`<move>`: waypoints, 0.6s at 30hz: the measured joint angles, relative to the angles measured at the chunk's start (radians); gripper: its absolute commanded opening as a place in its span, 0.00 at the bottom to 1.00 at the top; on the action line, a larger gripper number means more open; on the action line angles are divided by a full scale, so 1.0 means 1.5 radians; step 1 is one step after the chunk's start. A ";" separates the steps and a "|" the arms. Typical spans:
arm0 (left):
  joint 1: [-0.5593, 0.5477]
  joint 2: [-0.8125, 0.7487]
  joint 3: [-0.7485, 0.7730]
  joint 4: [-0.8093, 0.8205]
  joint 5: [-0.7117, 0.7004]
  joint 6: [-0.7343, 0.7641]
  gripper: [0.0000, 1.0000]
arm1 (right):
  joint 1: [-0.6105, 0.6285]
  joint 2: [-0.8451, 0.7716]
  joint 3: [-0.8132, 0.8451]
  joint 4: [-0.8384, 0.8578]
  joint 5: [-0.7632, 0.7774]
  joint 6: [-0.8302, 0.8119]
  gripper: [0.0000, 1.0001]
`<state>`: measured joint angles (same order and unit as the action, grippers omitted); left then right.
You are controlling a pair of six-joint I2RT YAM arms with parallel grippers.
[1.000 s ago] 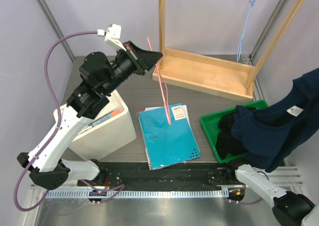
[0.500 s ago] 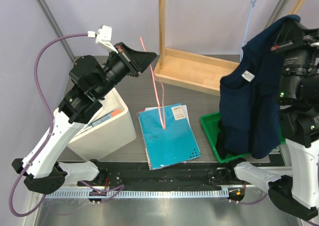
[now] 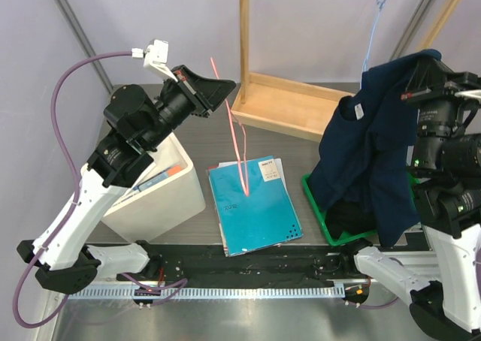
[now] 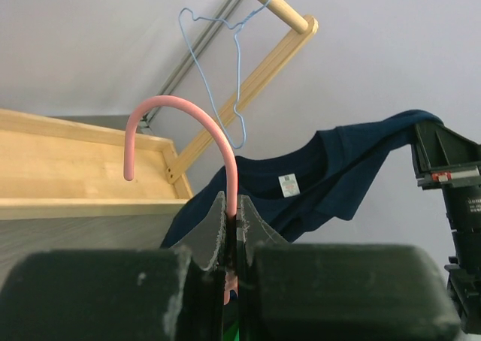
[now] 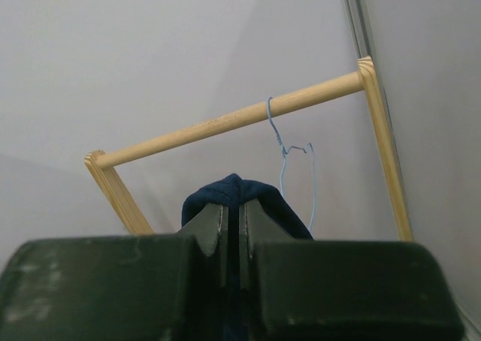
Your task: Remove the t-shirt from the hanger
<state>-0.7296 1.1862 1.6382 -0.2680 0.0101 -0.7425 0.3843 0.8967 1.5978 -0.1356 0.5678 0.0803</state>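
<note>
Left jaws pinch thin pink hanger; right jaws clamp limp navy t-shirt.

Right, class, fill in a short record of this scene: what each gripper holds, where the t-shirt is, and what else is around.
left gripper: shut on the pink hanger, which is bare of clothing
right gripper: shut on the navy t-shirt, raised high
t-shirt position: off the pink hanger, draped from the right gripper above the green bin
wooden rack: blue wire hanger hooked on its rod
table items: teal folder, white box
</note>
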 measured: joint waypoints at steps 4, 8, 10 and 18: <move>0.000 0.002 -0.003 0.000 0.001 -0.001 0.00 | 0.000 -0.038 -0.034 0.016 0.008 -0.012 0.01; 0.000 0.005 -0.004 0.000 0.002 -0.003 0.00 | 0.000 -0.036 -0.029 0.060 -0.006 -0.030 0.01; 0.000 0.005 -0.005 0.000 0.002 -0.004 0.00 | 0.000 -0.021 -0.020 0.081 -0.033 -0.036 0.01; 0.000 0.004 -0.006 -0.003 0.001 -0.003 0.00 | 0.000 0.062 -0.006 0.146 -0.203 -0.048 0.01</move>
<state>-0.7296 1.1927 1.6299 -0.2726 0.0120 -0.7475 0.3843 0.9894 1.5883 0.0830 0.2634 0.0082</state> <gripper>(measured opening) 0.023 0.058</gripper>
